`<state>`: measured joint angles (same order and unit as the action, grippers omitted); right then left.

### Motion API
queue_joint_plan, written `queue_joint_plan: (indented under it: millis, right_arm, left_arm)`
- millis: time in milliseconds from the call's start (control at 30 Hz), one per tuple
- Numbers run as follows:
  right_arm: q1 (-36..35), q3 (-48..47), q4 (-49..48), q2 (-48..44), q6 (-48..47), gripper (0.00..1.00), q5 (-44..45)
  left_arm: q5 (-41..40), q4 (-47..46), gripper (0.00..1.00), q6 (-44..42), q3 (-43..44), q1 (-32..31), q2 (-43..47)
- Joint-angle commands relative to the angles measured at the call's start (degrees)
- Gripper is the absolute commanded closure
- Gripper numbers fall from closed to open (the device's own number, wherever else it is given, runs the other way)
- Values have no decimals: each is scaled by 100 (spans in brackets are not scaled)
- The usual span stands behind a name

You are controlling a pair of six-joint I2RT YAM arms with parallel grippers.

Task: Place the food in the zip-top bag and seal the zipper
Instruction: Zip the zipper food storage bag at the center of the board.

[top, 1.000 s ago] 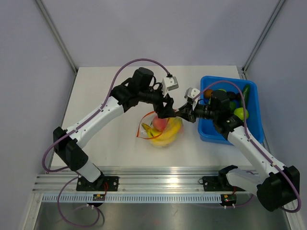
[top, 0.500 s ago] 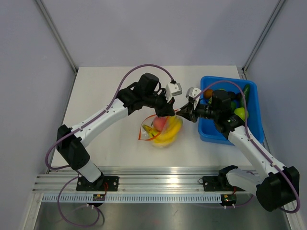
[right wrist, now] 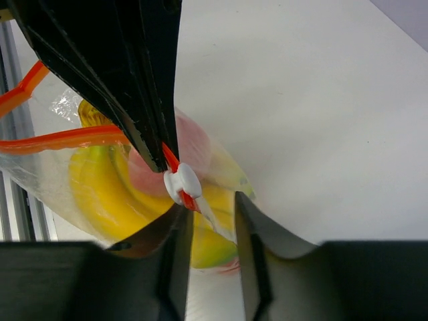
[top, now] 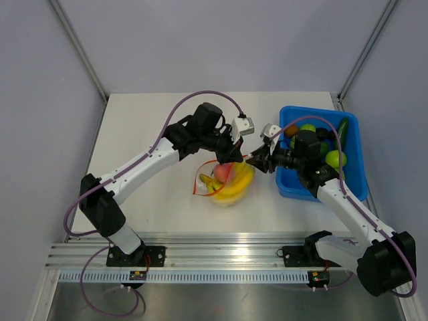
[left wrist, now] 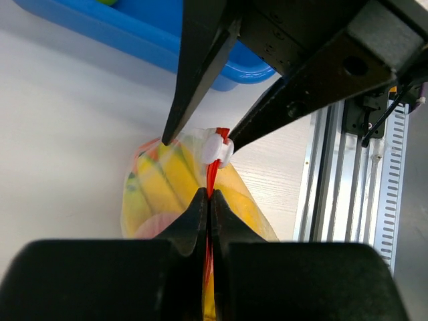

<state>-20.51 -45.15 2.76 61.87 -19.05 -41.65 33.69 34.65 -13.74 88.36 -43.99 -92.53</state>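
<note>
The zip-top bag (top: 227,182) lies mid-table with yellow bananas (top: 239,184) and the pink-red peach (top: 223,172) inside. My left gripper (left wrist: 208,195) is shut on the orange-red zipper (left wrist: 212,175) close behind its white slider (left wrist: 217,148). In the top view the left gripper (top: 235,156) sits at the bag's upper right corner. My right gripper (right wrist: 208,207) is open, its fingers either side of the bag's corner flap, with the slider (right wrist: 182,182) just ahead of its left finger (right wrist: 175,231). The zipper (right wrist: 67,139) runs off left, still parted there.
A blue bin (top: 291,188) with green fruit and dark items stands right of the bag, under the right arm. The aluminium rail (top: 227,255) runs along the near table edge. Grey walls close in the left, back and right.
My left gripper moved down onto the bag's mouth and shut on the zipper. My right gripper's jaws spread apart near the slider.
</note>
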Motion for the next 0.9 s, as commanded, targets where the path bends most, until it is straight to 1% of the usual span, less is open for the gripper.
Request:
queue_joint_plan:
  millis: [0,33,100,333,400,500,533,633,700,733,800,833,867]
  right_arm:
    - [100,67,-619,-78,182,69,-88]
    - [100,67,-645,-70,200,71,-115]
    - [100,41,-663,-78,252,72,-177]
    - [109,15,-628,-350,288,68,-370]
    - [109,-29,-541,-359,209,70,-449]
    - [109,-73,-443,-325,173,78,-589]
    - [109,-73,-435,-307,165,85,-616]
    - [109,-126,-382,-193,165,100,-739]
    - [109,-152,-373,-140,200,100,-836]
    - [109,-144,-382,-148,208,100,-854]
    - [100,-135,-408,-183,270,100,-854]
    - [109,-117,-452,-210,270,100,-845]
    - [109,-91,-496,-236,322,100,-836]
  left_arm:
    - [111,-3,100,-120,-20,-13,60]
    - [103,6,100,-120,-20,-13,60]
    - [102,41,100,-120,-29,-13,60]
    - [102,59,100,-147,-3,-13,51]
    - [111,76,100,-147,24,-13,42]
    - [146,68,100,-147,59,-13,42]
    - [164,76,100,-138,68,-13,42]
    - [164,77,100,-120,85,-13,60]
    - [112,77,100,-112,94,-13,69]
    - [76,85,95,-94,103,-13,86]
    - [-73,146,73,-94,181,-13,77]
    - [-99,164,61,-103,199,-13,103]
    - [-117,164,57,-94,226,-13,112]
